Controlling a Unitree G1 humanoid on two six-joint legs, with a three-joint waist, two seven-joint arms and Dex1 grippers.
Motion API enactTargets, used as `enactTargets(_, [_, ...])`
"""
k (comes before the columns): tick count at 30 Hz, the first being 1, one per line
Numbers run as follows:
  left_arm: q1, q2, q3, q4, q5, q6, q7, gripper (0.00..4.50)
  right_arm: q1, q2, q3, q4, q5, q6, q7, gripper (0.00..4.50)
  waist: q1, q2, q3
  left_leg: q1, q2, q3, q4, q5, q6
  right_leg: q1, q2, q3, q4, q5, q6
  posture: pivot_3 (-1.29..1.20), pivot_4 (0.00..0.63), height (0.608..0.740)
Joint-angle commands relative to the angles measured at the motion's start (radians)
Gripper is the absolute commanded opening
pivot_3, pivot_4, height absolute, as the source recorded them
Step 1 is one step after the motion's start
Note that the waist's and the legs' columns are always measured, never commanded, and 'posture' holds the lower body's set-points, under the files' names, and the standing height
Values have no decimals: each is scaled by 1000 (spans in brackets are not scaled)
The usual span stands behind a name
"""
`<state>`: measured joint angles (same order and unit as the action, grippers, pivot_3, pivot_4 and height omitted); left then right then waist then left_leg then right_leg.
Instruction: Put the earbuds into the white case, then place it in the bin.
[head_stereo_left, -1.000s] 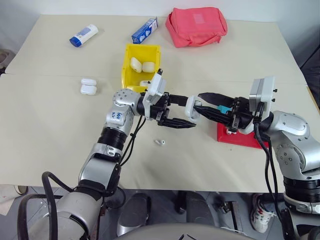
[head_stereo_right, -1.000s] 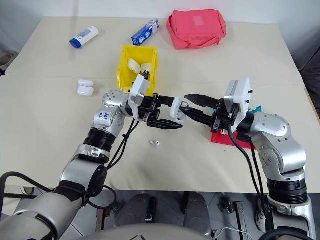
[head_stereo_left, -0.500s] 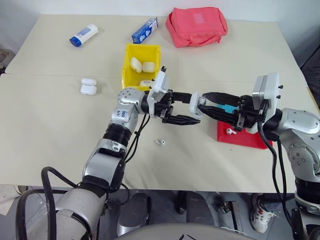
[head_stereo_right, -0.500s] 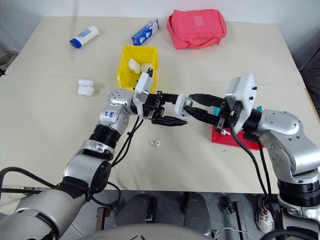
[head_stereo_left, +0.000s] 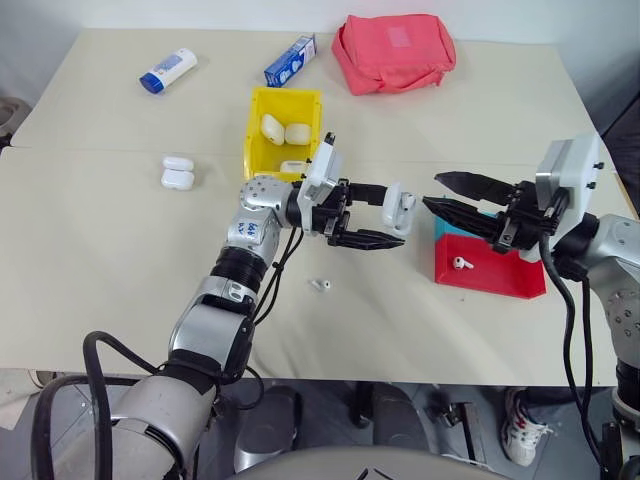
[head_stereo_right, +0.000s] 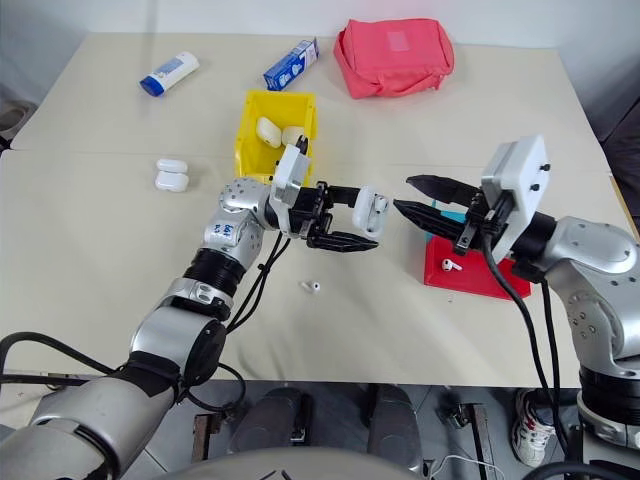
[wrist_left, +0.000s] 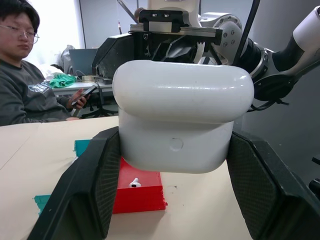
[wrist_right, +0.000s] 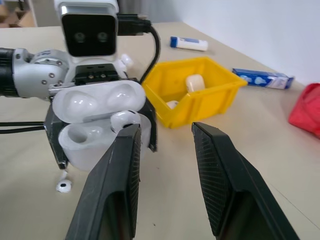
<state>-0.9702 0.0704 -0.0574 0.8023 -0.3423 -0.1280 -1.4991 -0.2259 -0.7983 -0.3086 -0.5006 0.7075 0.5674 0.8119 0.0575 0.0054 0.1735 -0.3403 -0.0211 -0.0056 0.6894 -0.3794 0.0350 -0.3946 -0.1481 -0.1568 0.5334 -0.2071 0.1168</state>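
1. Left gripper (head_stereo_left: 372, 216) clamps the open case (head_stereo_left: 398, 208) in mid-air, near the bin (head_stereo_left: 258, 150).
2. Right gripper (head_stereo_left: 447, 196): jaws apart, empty.
3. One earbud sits in the case.
4. Next: fetch an earbud (head_stereo_left: 320, 286) from the table.

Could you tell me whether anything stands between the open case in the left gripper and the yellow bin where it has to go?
Only the left arm's own wrist does. The left gripper holds the white case above the table, lid open, and the yellow bin sits behind that arm. The case would be carried back over the arm; no loose thing lies between.
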Motion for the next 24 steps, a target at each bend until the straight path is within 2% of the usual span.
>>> enactTargets(1, [-20, 9, 12, -6, 0, -23, -4, 2797, 118, -38, -179, -132, 53, 60, -50, 1684, 5, 0, 0, -1, 0, 0, 0, 0, 0, 0, 0, 0, 0, 0, 0, 0, 150, 740])
enactTargets(5, [-23, 14, 18, 1, -2, -30, 3, 2797, 379, -11, -392, -256, 64, 123, -74, 1684, 21, 0, 0, -1, 0, 0, 0, 0, 0, 0, 0, 0, -1, 0, 0, 0, 150, 740])
enactTargets(8, [-26, 13, 24, 6, -5, -32, 6, 2797, 601, 56, -548, -328, 49, 152, -86, 2198, 28, 0, 0, -1, 0, 1, 0, -1, 0, 1, 0, 0, -2, 1, 1, 0, 150, 740])
enactTargets(15, [-28, 4, 29, 5, -8, -30, 8, 2797, 894, 191, -755, -378, 58, 108, -76, 4485, 21, 1, 0, 0, 0, 2, 0, -7, 8, 2, 0, 2, -2, 2, 2, 0, 150, 740])
enactTargets(19, [-29, 1, 32, 0, -11, -24, 7, 2797, 995, 253, -817, -361, 35, 51, -63, 4485, 20, 1, -1, 2, 1, 3, -3, -7, 6, 0, 1, 2, -2, 1, 2, 0, 150, 740])
enactTargets(24, [-24, 7, 30, -16, -11, -10, 10, 2797, 1007, 239, -814, -347, 27, 13, -76, 4485, 19, 1, 0, 2, 1, 6, -4, -8, 7, 1, 1, 5, -3, 1, 2, 0, 150, 740])
